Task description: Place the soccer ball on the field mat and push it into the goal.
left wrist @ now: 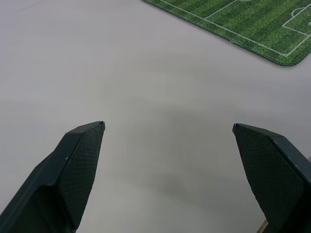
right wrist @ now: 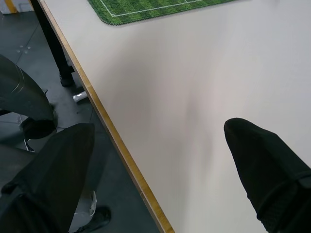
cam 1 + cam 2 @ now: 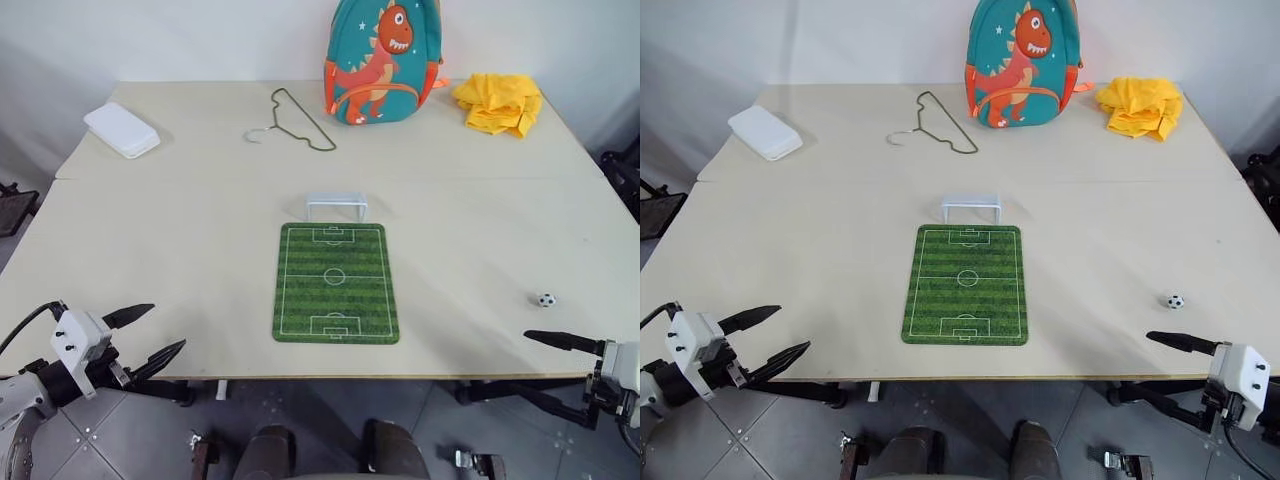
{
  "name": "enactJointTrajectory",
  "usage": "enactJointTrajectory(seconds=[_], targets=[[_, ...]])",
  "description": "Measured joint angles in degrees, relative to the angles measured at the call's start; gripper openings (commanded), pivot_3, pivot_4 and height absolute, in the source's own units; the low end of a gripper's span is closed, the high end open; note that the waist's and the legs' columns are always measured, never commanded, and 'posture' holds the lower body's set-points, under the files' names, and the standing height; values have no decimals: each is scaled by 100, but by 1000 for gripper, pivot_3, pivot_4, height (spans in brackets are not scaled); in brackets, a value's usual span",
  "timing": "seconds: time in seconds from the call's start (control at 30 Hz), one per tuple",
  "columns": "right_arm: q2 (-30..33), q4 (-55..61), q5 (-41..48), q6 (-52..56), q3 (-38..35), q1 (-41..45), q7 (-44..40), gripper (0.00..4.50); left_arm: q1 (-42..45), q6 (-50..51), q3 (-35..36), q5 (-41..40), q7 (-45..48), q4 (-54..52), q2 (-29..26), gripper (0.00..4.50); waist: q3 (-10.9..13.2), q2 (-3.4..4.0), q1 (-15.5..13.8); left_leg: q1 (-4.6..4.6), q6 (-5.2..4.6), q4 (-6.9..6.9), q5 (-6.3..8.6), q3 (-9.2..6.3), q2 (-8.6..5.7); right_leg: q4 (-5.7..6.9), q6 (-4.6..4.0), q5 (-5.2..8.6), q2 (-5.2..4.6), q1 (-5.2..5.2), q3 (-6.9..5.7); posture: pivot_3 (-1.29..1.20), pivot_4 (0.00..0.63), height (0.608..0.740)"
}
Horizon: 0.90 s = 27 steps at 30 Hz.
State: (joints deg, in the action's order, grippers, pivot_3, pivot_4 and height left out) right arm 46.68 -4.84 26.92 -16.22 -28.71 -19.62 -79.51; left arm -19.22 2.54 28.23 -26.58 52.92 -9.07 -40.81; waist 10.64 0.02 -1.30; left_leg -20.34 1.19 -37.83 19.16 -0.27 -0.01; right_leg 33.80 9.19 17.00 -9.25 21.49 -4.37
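The tiny black-and-white soccer ball [image 3: 545,299] lies on the bare table, well to the right of the field mat [image 3: 336,282]. The green striped mat sits in the middle of the table, with the small white goal [image 3: 336,206] just beyond its far end. My left gripper [image 3: 167,326] hovers open over the table's front left edge, pointing toward the mat, nothing between its fingers. My right gripper [image 2: 158,128] hangs open and empty at the front right edge; one of its fingers [image 3: 560,341] lies just short of the ball.
At the back of the table stand a teal dinosaur backpack [image 3: 383,60], a crumpled yellow cloth [image 3: 498,102], a wire hanger [image 3: 298,120] and a white flat box [image 3: 121,130]. The table's front edge [image 3: 300,377] runs under both grippers.
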Motion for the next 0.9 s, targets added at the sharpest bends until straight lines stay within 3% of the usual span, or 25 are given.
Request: enactJointTrajectory(seconds=[0.23, 0.43, 0.6, 0.8, 0.9], targets=[[-6, 85, 23, 62, -52, -154, 155, 4485, 128, 325, -44, -406, 259, -210, 0, 4500, 0, 0, -12, -1, -2, -9, 5, 1, 2, 5, 0, 0, 0, 0, 0, 0, 150, 740], [-34, 180, 238, 528, -1000, -489, 887, 4485, 873, 1073, -547, -1133, 600, -661, -36, 4500, 1, 2, -18, -3, -3, -22, 10, 3, 1, 5, -1, -2, -1, -3, 2, 0, 150, 740], [-82, -302, 320, 1040, -1606, -644, 1475, 4485, 1703, 1276, -1128, -1209, 727, -834, -22, 4500, 0, 4, -7, -1, -4, -21, 11, 7, 0, 8, -1, -4, -1, -3, 3, 0, 150, 740], [-77, -583, 331, 1296, -1595, -235, 1656, 4485, 2024, 1348, -1438, -1211, 871, -837, 33, 4500, -2, 9, 138, 10, -6, -19, 12, 28, 6, 8, 0, -5, -1, -2, 7, 0, 150, 740], [9, -582, 317, 1643, -1149, 361, 1746, 4485, 2139, 1441, -1497, -1255, 928, -838, 31, 4500, -1, 10, 162, 14, -7, -23, 12, 41, 9, 8, 2, -6, -1, -2, 13, 0, 150, 740]])
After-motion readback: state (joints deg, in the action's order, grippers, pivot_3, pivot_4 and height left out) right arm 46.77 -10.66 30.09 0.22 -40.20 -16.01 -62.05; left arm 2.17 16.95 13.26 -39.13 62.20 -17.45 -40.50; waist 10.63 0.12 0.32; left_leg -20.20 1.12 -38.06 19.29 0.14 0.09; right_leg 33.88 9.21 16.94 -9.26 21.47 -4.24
